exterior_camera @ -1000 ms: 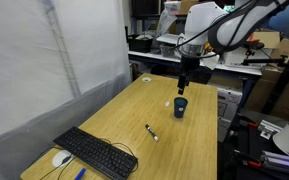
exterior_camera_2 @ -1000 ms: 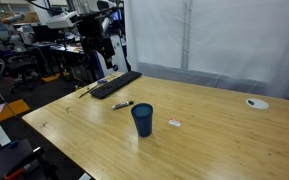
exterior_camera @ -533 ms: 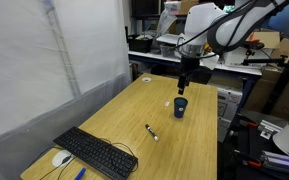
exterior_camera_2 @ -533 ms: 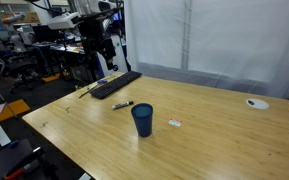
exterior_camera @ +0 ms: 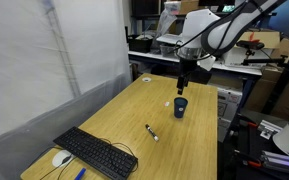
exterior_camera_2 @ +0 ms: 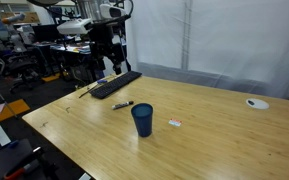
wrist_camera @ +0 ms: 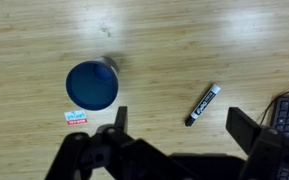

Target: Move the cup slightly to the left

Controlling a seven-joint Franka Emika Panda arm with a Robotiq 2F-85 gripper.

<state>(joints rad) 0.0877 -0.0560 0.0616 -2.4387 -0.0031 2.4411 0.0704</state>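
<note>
A small dark blue cup (exterior_camera: 180,107) stands upright on the wooden table (exterior_camera: 134,110); it shows in both exterior views (exterior_camera_2: 142,120) and from above in the wrist view (wrist_camera: 91,85). My gripper (exterior_camera: 184,82) hangs above the table, well above the cup and apart from it. In the wrist view the gripper (wrist_camera: 182,120) is open and empty, with the cup up and to the left of its fingers. In an exterior view the gripper (exterior_camera_2: 115,62) appears high over the keyboard end.
A black-and-white marker pen (wrist_camera: 202,104) lies near the cup, also in an exterior view (exterior_camera: 151,132). A black keyboard (exterior_camera: 96,152) and a round white cable-hole cover sit at one table end. A small white label (wrist_camera: 76,117) lies by the cup. Lab clutter surrounds the table.
The arm has shifted a little in the exterior view with the keyboard far off, toward the right. The cup and pen have not moved.
</note>
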